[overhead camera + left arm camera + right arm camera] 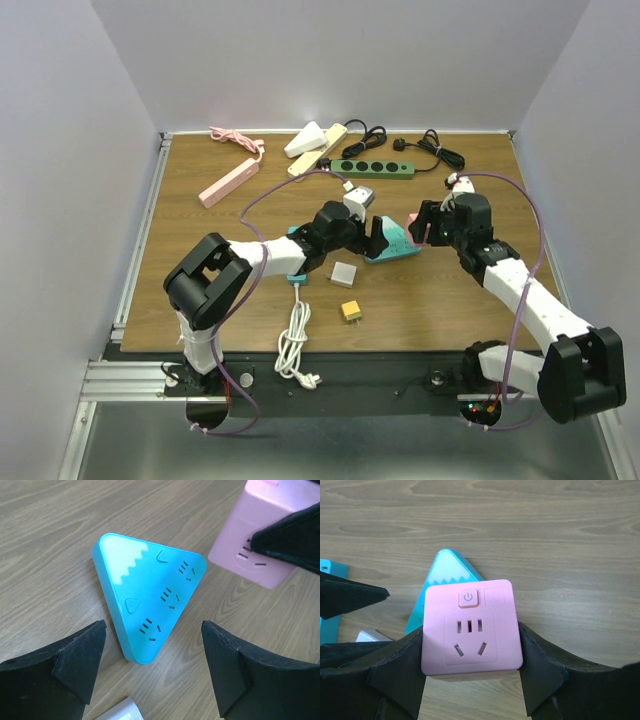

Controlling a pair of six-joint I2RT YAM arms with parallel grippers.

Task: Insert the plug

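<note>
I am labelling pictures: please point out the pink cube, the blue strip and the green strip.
pink cube (471,630), right wrist view, middle of its socket face
blue strip (150,592), left wrist view, middle of its top
green strip (372,169), top view, middle of its top

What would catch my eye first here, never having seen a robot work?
Probably the pink cube socket, clamped in the right hand near the middle of the wooden table. Just beside it lies a bright turquoise triangular power strip, with the left hand open over it. Along the far edge sit more, including a green strip and a pink strip.
</note>
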